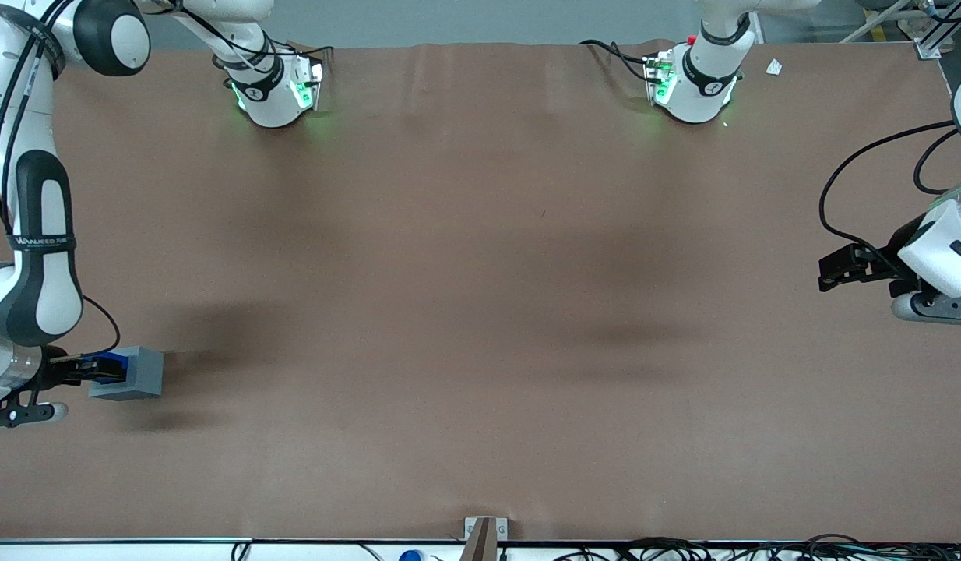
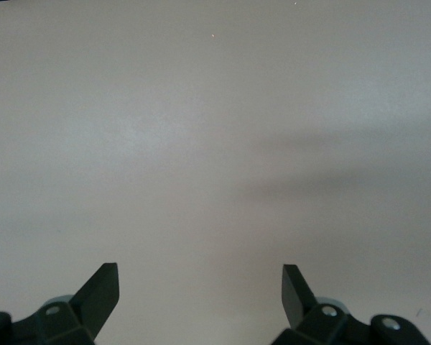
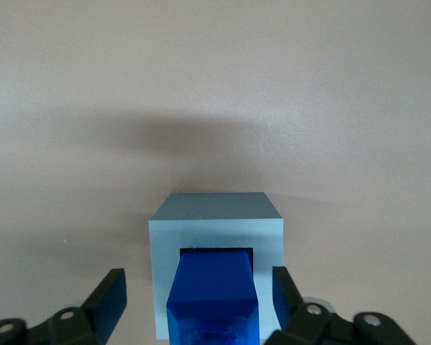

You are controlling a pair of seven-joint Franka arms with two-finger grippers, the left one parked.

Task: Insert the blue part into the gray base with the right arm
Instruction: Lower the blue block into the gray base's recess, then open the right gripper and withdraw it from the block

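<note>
Closest to the front camera among the working things is the white right arm; the light-gray plastic cube base (image 1: 130, 374) is sitting on the brown counter (image 1: 480, 312) toward the working arm's end. Over it hangs the black two-finger tool (image 3: 194, 302) of the white jointed right arm (image 1: 29, 234). Its fingers (image 3: 109, 298) stand spread, each apart from the cube's sides and from the small bright-blue plastic block (image 3: 214, 298), so the tool is released and grips nothing. The blue block stands in the square recess in the cube's top face, rising above the rim; whether it has bottomed out I cannot tell.

Judging by this, the insertion looks nearly or fully done. To finish well, the tool should lift straight up along the block's axis, fingers kept wide, so neither pad drags the block or nudges the cube. If the block sits proud, a gentle vertical press before leaving would be wiser than a sideways correction.

Only the right wrist view shows the recess, the block's fit within it and the gaps beside the fingers. From the front, the blue part (image 1: 110, 364) is a sliver against the cube, but that view alone places the pair on the counter.
</note>
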